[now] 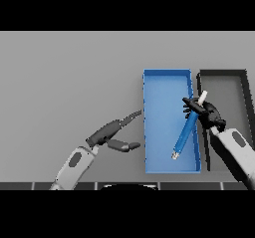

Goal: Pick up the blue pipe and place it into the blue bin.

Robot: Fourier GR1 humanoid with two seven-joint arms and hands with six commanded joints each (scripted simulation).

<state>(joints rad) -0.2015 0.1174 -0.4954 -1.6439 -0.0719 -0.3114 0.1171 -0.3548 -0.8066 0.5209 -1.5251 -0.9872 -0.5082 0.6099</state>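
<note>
Left hand is idling, fingers relaxed, at lower centre. Right hand is gripping the blue pipe over the blue bin; placing step, release presumably due next.

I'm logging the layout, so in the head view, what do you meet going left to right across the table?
left hand → blue bin → blue pipe → right hand → dark bin

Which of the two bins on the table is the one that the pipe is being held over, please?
The blue bin, left of the dark grey bin. The right hand holds the blue pipe slanted over its blue floor; the dark bin sits farther right.
</note>
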